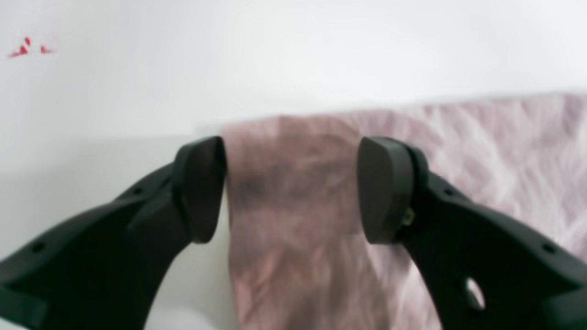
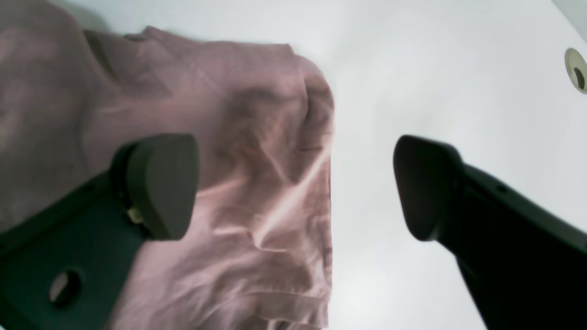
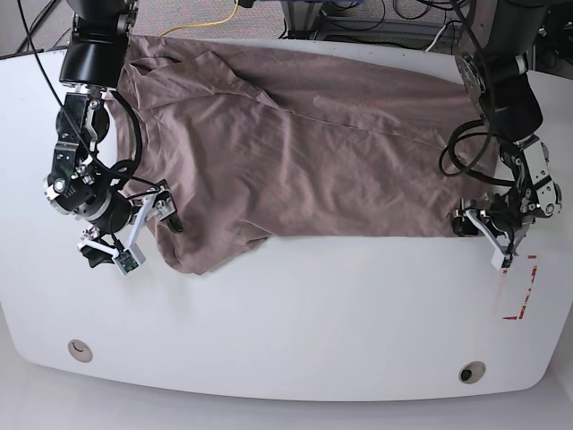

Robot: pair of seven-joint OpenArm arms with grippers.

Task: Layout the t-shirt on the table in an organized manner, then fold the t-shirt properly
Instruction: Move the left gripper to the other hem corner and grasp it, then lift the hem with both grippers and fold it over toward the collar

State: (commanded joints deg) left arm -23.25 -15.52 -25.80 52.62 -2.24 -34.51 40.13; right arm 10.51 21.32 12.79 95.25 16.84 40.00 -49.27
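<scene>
Your glossy white desk (image 3: 295, 313) carried the wrinkled dusty-mauve t-shirt (image 3: 295, 143), long axis running nine to three o'clock. Your left hand (image 1: 291, 190) gaped astride its three o'clock corner; your right hand (image 2: 296, 188) gaped astride the nine o'clock sleeve.

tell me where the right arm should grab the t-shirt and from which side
Probably the sleeve hem of the t-shirt: it lies flat with bare table beside it, so the right gripper, jaws open astride that edge, could come straight down.
</scene>
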